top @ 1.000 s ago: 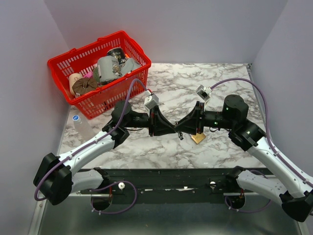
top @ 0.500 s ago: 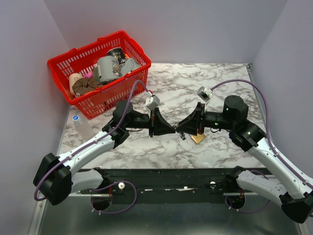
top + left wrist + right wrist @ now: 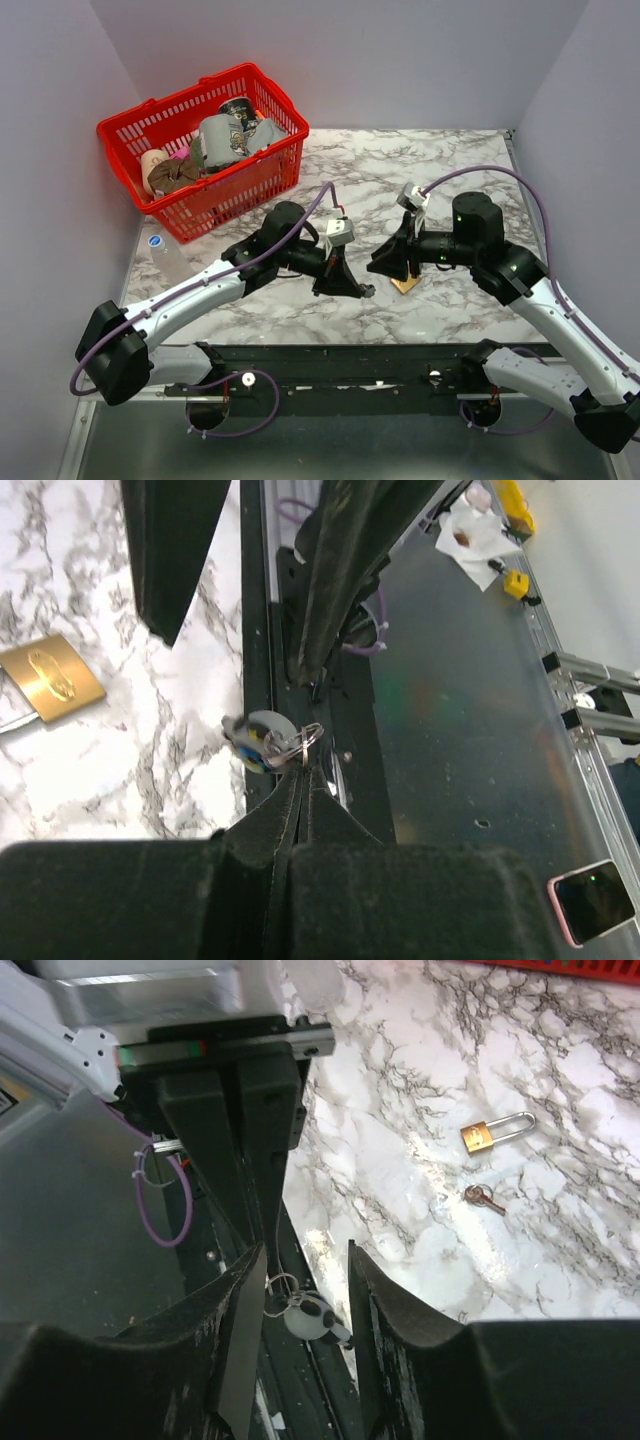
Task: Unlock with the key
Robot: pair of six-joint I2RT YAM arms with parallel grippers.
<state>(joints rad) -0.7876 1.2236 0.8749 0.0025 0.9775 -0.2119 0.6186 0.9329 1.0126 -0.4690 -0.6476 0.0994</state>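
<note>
My left gripper [image 3: 360,288] is shut on the key. In the left wrist view [image 3: 303,770] only a metal ring [image 3: 308,737] and a small white charm [image 3: 260,742] stick out of its tips, and the blade is hidden. My right gripper [image 3: 377,267] is open and empty, and in the right wrist view [image 3: 305,1252] the ring and charm [image 3: 315,1318] hang between and below its fingers. A brass padlock [image 3: 405,284] lies on the marble under the right gripper and also shows in the left wrist view [image 3: 52,675].
A second small brass padlock [image 3: 495,1132] with a silver shackle lies on the marble beside a small reddish key [image 3: 483,1198]. A red basket [image 3: 175,110] full of items stands at the back left. A clear bottle [image 3: 165,255] stands by its front. The table's near edge has a black rail [image 3: 350,365].
The two grippers were tip to tip. My left gripper has swung right and toward the near edge, away from the right one, carrying the ring and charm. The right arm has barely moved.
</note>
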